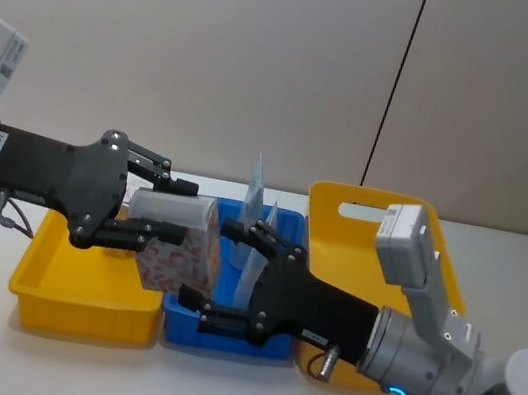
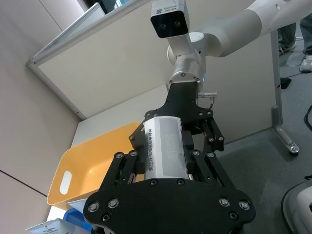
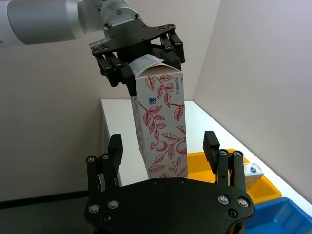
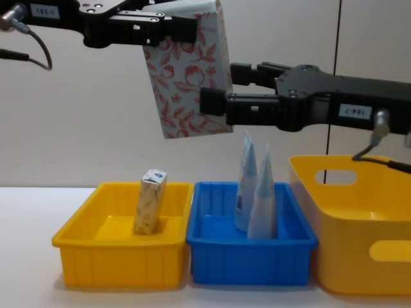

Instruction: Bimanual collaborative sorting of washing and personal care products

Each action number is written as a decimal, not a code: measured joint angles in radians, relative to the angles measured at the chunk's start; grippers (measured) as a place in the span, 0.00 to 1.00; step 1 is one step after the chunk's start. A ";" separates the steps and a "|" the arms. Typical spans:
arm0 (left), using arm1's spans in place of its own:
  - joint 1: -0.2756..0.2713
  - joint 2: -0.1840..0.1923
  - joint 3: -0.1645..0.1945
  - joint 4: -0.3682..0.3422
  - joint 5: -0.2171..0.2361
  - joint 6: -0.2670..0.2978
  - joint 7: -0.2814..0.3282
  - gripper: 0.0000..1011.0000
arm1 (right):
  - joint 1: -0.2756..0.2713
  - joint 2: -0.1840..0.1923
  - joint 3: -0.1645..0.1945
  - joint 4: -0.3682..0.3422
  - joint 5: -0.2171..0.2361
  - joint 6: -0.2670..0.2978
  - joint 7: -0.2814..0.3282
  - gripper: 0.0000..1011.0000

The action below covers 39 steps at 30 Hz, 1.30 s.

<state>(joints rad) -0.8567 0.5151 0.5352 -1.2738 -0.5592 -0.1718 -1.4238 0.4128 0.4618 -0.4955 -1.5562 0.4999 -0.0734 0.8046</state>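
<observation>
Yellow plastic takes up most of the worktop: the big bin (image 4: 350, 221) stands on my right, and from the chest view I see nothing in it. The low yellow bin (image 4: 122, 260) sits on my left, with the blue bin (image 4: 250, 263) touching it in the middle, so each kind of product has its own home.

High above those two, my left claw (image 1: 179, 210) is clamped on the top end of the red-leaf carton (image 4: 189, 77). It holds the carton tilted out toward the other arm. I judge this a hand-over in mid-air.

My right claw (image 3: 163, 146) is spread wide, with a finger on either side of the carton's lower end. In the right wrist view both pads look clear of the card, so it has hold of nothing yet. Closing it before the left lets go seems the safe order, or the carton drops.

Two tubes (image 4: 255, 189) stand upright in the blue bin. A small beige carton (image 4: 149, 202) stands in the low yellow bin, which I take as the red-leaf carton's destination.
</observation>
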 joint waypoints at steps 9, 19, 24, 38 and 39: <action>0.000 0.000 0.000 0.000 0.000 0.000 0.000 0.39 | 0.023 -0.014 -0.026 0.022 -0.029 -0.014 -0.018 0.99; 0.000 0.000 0.000 0.000 0.000 0.000 0.000 0.39 | 0.041 -0.032 -0.050 0.039 -0.059 -0.028 -0.049 0.85; 0.000 0.000 0.000 0.000 0.000 0.000 0.000 0.39 | 0.044 -0.040 -0.058 0.043 -0.075 -0.031 -0.073 0.74; 0.000 0.000 0.000 0.000 0.000 0.000 0.001 0.48 | 0.046 -0.048 -0.073 0.042 -0.095 -0.038 -0.118 0.40; 0.000 0.000 0.000 0.000 0.000 0.000 0.001 0.49 | 0.046 -0.048 -0.074 0.042 -0.095 -0.038 -0.119 0.39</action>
<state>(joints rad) -0.8568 0.5149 0.5353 -1.2738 -0.5594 -0.1719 -1.4231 0.4592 0.4140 -0.5692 -1.5144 0.4050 -0.1118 0.6851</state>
